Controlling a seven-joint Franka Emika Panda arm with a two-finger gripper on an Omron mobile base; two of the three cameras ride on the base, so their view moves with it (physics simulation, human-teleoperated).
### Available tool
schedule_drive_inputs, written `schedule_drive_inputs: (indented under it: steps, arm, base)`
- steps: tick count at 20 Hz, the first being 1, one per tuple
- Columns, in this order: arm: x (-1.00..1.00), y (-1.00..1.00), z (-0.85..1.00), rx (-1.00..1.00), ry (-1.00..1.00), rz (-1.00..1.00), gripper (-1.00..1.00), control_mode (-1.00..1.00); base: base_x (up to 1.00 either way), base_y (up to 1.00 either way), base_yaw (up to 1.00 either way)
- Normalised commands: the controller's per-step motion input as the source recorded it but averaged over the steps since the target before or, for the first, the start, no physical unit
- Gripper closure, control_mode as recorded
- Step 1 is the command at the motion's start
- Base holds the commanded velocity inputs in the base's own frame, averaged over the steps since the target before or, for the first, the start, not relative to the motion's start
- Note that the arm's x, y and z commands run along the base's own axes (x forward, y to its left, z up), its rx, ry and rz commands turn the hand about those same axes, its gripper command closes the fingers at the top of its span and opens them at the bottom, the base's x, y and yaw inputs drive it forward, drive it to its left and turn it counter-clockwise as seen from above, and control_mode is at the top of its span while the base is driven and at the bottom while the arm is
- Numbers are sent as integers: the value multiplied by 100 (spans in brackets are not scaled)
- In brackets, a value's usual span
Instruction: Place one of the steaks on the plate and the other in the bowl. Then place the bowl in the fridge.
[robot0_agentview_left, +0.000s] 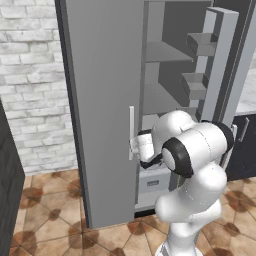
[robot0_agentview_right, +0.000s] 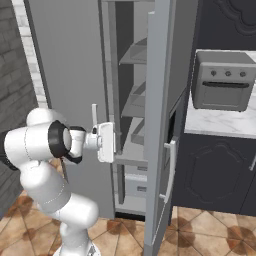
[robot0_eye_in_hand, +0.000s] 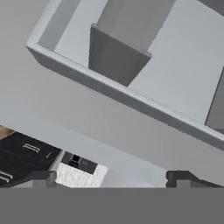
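A: Where was the task's thing when we looked?
B: We saw the tall grey metallic fridge (robot0_agentview_left: 105, 100) with one door swung open, its grey shelves (robot0_agentview_right: 135, 55) bare as far as we could see. In the left base view the opening lay at about twelve o'clock from the arm. The steaks, the plate and the bowl we could not find in any picture, so we cannot say where they were.

A: And the pincer?
B: The two-finger gripper (robot0_agentview_right: 107, 142) stood at the edge of the open fridge, near the lower shelf. In the hand view its dark finger tips (robot0_eye_in_hand: 41, 177) stood far apart with nothing between them, so it was open and held nothing.

A: How would the bowl handle, in our judgement?
B: We judged it stiff, smooth and perhaps slippery, and breakable if dropped. We would take it by the rim, one finger inside and one outside, and keep it level so the soft, limp steak stays in.
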Motion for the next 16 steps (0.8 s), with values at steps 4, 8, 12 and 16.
schedule_drive_inputs:
  steps: [4, 8, 12, 16]
  arm:
    - [81, 0, -1, 17, 0, 1, -100, -100]
    - [80, -8, 1, 8, 0, 0, -100, -100]
    - [54, -13, -3, 1, -2, 1, -100, -100]
    - [20, -30, -13, 0, -7, 2, -100, -100]
  base:
    - [0, 0, 0]
    - [0, 0, 0]
    - [0, 0, 0]
    - [0, 0, 0]
